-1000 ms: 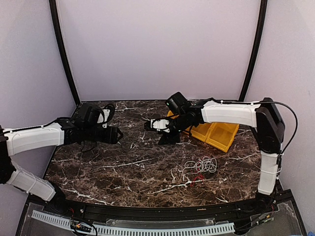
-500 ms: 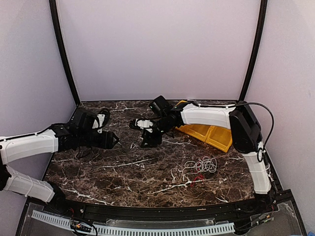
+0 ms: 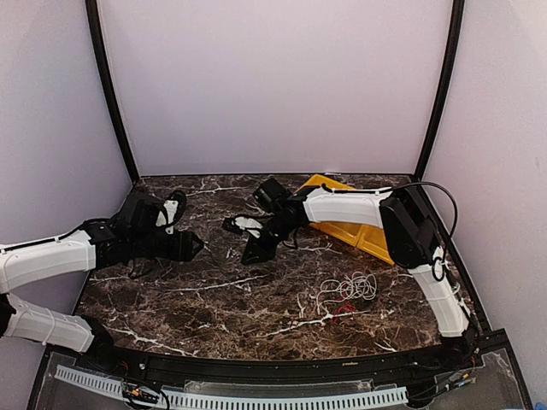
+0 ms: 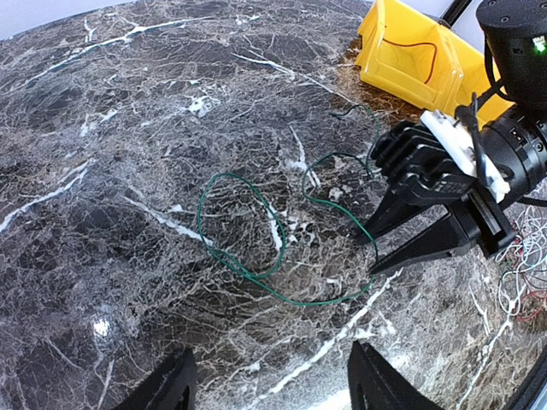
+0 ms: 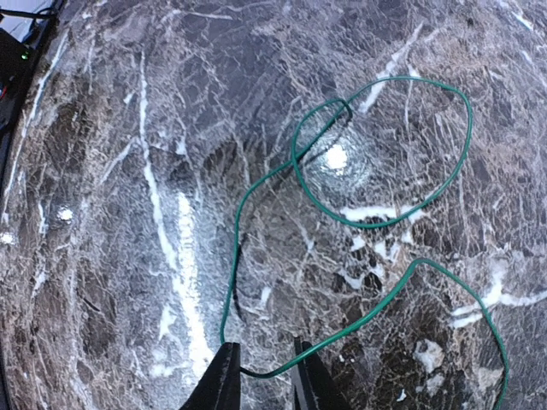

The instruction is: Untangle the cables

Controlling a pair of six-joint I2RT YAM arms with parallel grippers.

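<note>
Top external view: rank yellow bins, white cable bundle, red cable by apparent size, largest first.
1. yellow bins: largest, even with the right arm covering part of them.
2. white cable bundle.
3. red cable: only a small bit shows at the bundle's near edge.
The bins sit farther back on the table than the cables, yet still look largest.

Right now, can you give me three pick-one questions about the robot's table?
1. Where are the yellow bins on the table? A far right side; B near left corner; C in the middle.
2. What colour is the wire by the right claw? A red; B green; C blue.
3. How is the left claw? A open and empty; B shut on a wire; C holding a bin.

Answers: 1 A, they sit by the back right edge. 2 B, green loops lie at its fingertips. 3 A, its fingers stand wide apart with nothing between them.
</note>
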